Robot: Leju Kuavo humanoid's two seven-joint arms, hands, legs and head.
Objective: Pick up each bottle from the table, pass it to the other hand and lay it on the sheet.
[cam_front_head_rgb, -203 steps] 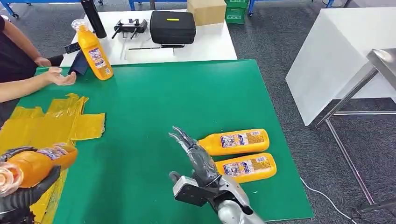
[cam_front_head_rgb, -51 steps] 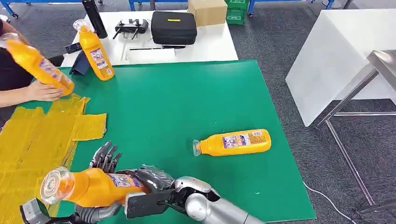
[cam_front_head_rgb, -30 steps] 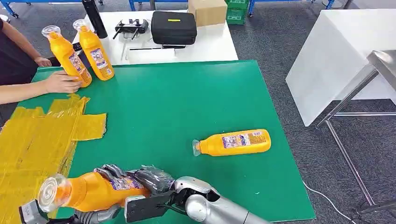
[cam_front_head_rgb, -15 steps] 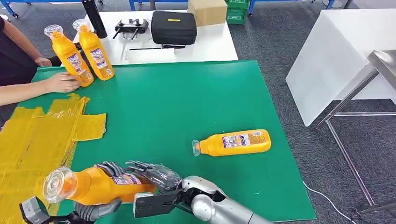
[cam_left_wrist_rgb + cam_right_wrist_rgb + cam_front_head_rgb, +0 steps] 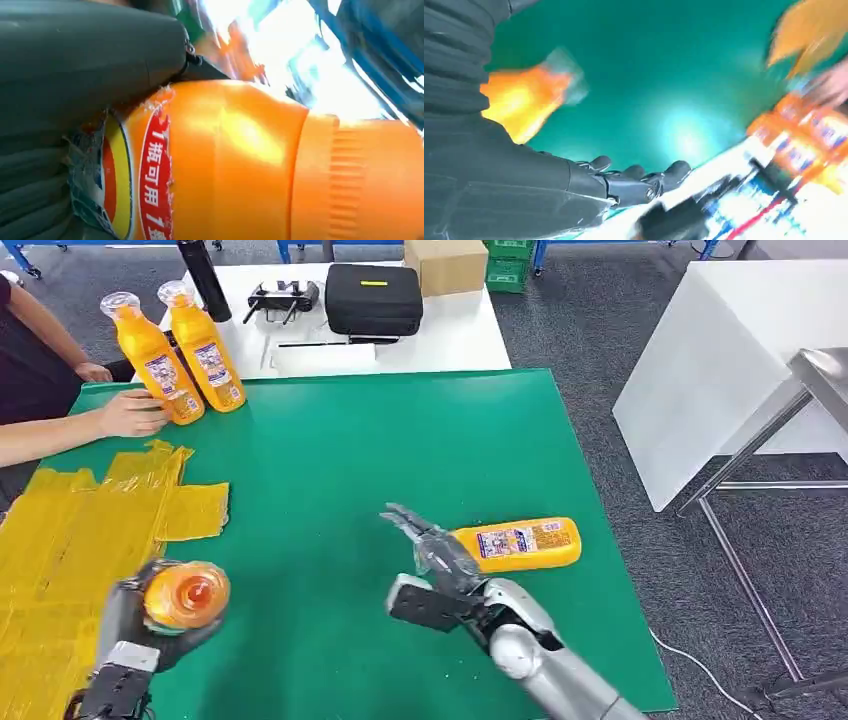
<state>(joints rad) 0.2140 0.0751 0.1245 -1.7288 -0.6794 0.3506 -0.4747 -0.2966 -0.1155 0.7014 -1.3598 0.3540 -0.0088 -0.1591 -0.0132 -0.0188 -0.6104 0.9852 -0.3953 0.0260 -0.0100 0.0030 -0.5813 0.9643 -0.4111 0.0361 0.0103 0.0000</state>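
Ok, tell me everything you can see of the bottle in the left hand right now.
The held bottle is orange plastic with a clear cap over an orange ribbed neck, and a red, yellow and blue label with Chinese print, torn at one edge. The left hand grips it around the body, cap end pointing up toward the head camera. It is off the table, above the green mat beside the edge of the yellow sheet. Only the hand touches it.

Wide bare green mat point(image 5: 340, 450) mid-table, passable. Obstacles: lying orange plastic bottle point(image 5: 520, 544) near right, two upright orange bottles point(image 5: 180, 350) w/ person's hand point(image 5: 135, 412) far left. Crumpled yellow sheet point(image 5: 90, 530) left.
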